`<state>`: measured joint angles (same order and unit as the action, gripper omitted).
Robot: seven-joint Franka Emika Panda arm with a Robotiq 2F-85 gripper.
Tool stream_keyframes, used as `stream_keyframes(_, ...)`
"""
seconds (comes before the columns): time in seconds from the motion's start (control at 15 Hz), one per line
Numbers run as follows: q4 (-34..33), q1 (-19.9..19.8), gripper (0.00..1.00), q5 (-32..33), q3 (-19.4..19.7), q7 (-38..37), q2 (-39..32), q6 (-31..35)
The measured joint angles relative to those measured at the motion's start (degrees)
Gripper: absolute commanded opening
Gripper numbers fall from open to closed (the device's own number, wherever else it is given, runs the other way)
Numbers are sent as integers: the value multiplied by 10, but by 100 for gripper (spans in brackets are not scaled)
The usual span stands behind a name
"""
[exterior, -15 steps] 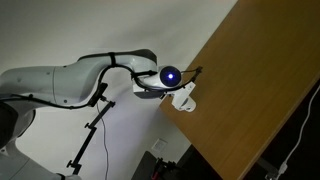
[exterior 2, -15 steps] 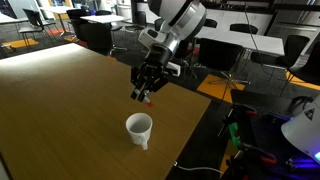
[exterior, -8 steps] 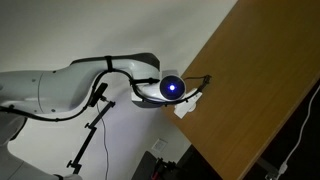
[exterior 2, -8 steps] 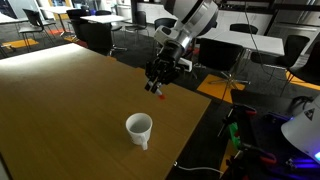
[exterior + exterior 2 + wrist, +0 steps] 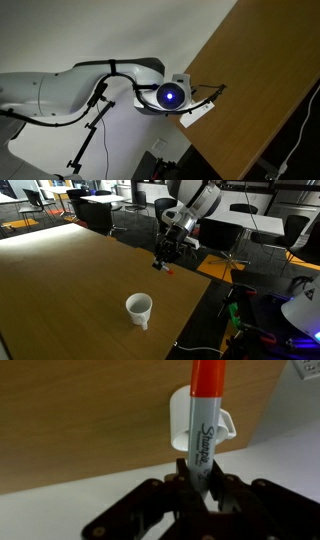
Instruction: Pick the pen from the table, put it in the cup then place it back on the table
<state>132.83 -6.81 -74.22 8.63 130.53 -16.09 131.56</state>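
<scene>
The Sharpie pen point(image 5: 203, 432) is off the desk point(image 5: 70, 275) right now. The pincer point(image 5: 198, 478) is clenched on its grey barrel. In the wrist view the pen's long axis runs straight out along the pincer, with the orange end farthest from the fingers.

That axis is the thing we'd watch. In the wrist view the white cup point(image 5: 181, 415) sits right behind the pen, so the two look lined up, but we reckon that's mostly camera angle. In an exterior view the pincer point(image 5: 164, 259) hangs over the far side of the desk with the pen point(image 5: 160, 269) poking down below it. The cup point(image 5: 139, 308) stands upright well apart from it, toward the near edge.

The orange end is well clear of the wood. The cup looks empty to us. Whichever step is up, the pen hangs roughly tip-down and the cup is a sideways trip away.
</scene>
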Motion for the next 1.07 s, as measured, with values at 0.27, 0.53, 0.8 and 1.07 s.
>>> stream_keyframes(0.27,-6,12,6,28,-6,-92,-18,91)
stream_keyframes(0.53,-23,27,6,102,-12,-218,-48,148)
stream_keyframes(0.8,-35,22,23,151,-26,-284,-71,166)
stream_keyframes(1.07,-35,13,6,152,-32,-283,-71,166)
